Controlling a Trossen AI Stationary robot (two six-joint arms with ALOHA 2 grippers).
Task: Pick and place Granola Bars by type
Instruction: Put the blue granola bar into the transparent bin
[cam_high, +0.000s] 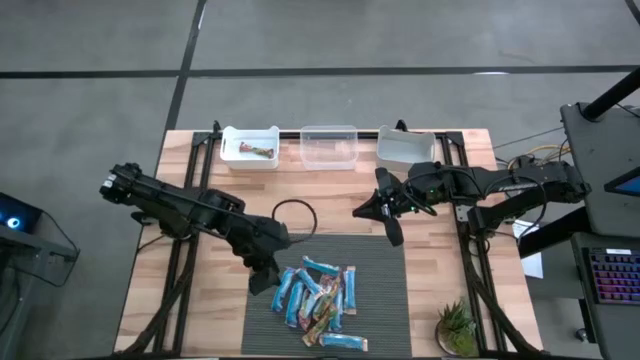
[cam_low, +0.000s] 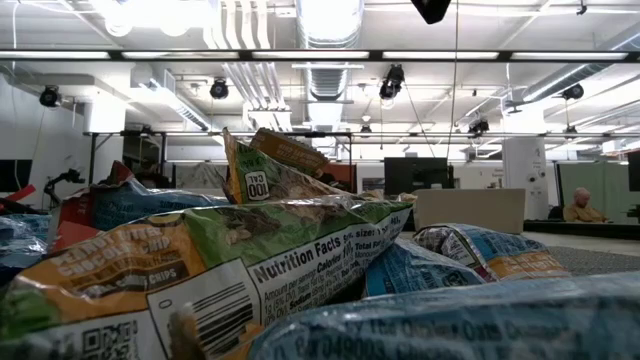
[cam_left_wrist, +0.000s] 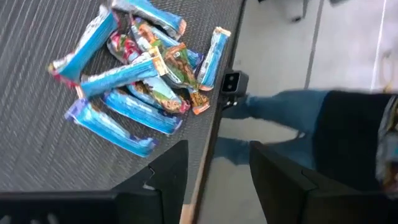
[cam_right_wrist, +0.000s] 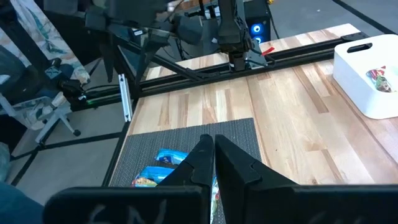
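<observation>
Several granola bars (cam_high: 316, 298) lie in a loose heap on the dark ribbed mat (cam_high: 380, 290), most blue, some green, red and orange; they also show in the left wrist view (cam_left_wrist: 134, 74) and up close in the low view (cam_low: 300, 260). My left gripper (cam_high: 262, 277) (cam_left_wrist: 217, 180) hangs open just left of the heap, above the mat, with nothing between its fingers. My right gripper (cam_high: 362, 211) (cam_right_wrist: 211, 155) is shut and holds nothing, raised over the bare wood behind the mat. One multicoloured bar (cam_high: 260, 151) lies in the white bin (cam_high: 232, 160).
Three small bins stand in a row at the table's far edge: the white one at the left, a clear one (cam_high: 329, 160) in the middle, another (cam_high: 406, 158) at the right. A black cable loop (cam_high: 296, 205) sticks out from my left arm. A small plant (cam_high: 457, 330) stands near right. A person's legs (cam_left_wrist: 280, 112) show beyond the table's near edge.
</observation>
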